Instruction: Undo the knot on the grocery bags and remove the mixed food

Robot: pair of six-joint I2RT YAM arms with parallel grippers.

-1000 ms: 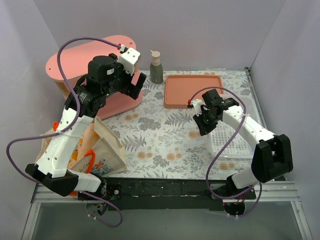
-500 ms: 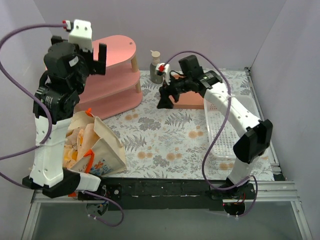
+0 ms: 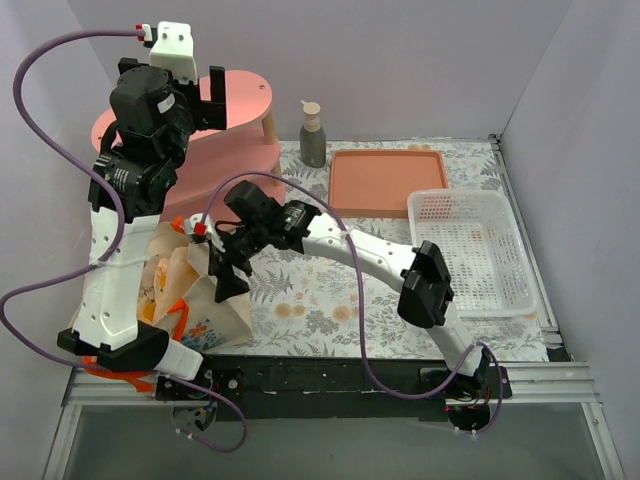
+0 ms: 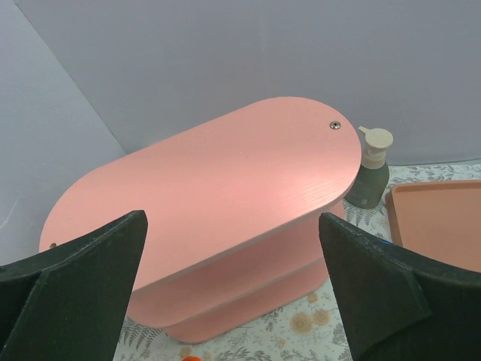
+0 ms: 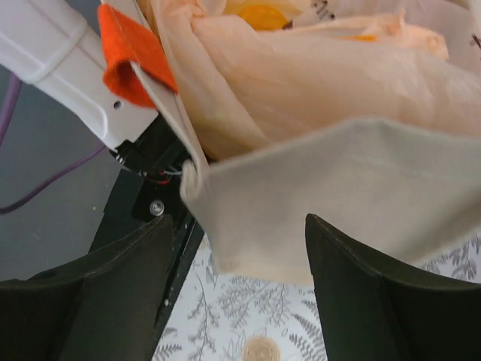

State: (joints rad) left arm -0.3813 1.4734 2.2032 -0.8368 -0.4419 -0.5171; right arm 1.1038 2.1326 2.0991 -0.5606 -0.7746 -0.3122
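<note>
Canvas tote (image 5: 338, 188) edge lies between the right gripper's (image 5: 237, 252) spread fingers. Beyond them the tan plastic bag (image 5: 301, 68) hides its food, except an orange-yellow patch (image 5: 259, 13). The left gripper (image 4: 233, 289), spread and empty, hovers over the pink shelf (image 4: 210, 180).

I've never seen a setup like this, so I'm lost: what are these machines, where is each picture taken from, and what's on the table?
These are two robot arms bolted to the table's near edge. The wide picture looks down from above. The other two come from small cameras on each wrist. On the flowered table stand a pink tiered stand, a grey pump bottle, an orange tray, a white mesh basket, and a cream canvas tote with a tan plastic bag inside. The left hand is raised above the stand, open and empty. The right hand is open at the tote's rim, holding nothing yet.
</note>
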